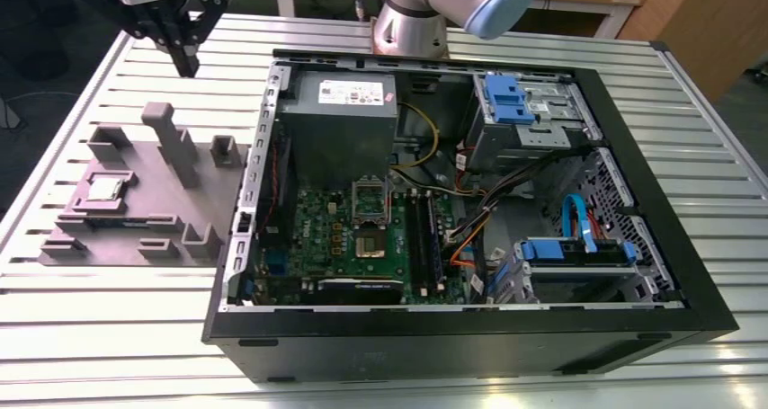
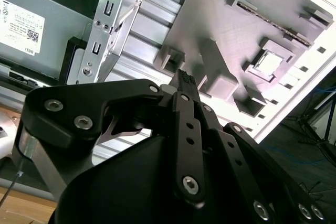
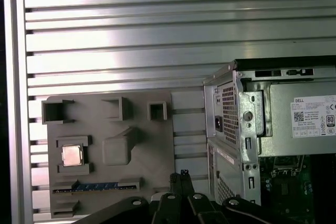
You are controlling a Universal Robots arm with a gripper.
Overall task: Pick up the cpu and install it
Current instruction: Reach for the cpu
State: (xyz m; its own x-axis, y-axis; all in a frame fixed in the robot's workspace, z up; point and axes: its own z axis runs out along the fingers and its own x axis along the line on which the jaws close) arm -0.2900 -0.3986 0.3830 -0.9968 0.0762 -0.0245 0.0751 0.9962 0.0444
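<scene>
An open black computer case (image 1: 480, 342) lies on its side. Inside it are a green motherboard (image 1: 324, 238) with a metal-framed socket (image 1: 369, 238) at its middle, dark memory sticks (image 1: 426, 229) just beside the socket, a grey power supply (image 1: 340, 126) with a white label, blue drive brackets (image 1: 519, 99) and a tangle of cables (image 1: 480, 220). Close beside the case on the exterior view's left, a grey moulded holder plate (image 1: 156, 225) carries upright posts and shallow pockets. The cpu (image 1: 104, 189) lies flat in one square pocket, silvery top up, on the side of the plate away from the case. In the first wrist view a blue-green strip (image 3: 97, 186) rests in a long slot of the same plate, near the cpu (image 3: 72, 155). The gripper (image 1: 187, 66) hangs in the air near the plate's far end, its black fingers pressed together and pinching nothing. It is well apart from the cpu and touches neither plate nor case. In the second wrist view the closed tip of the gripper (image 2: 185, 80) points towards the plate's tall posts, with the cpu (image 2: 270, 62) off to one side. Case and plate rest on a tabletop (image 1: 108, 355) of silvery ribbed metal slats. The arm (image 1: 408, 22), grey with a pale blue cap, rises behind the case. Beyond the tabletop stand wooden furniture (image 1: 708, 22) and a dark floor.
</scene>
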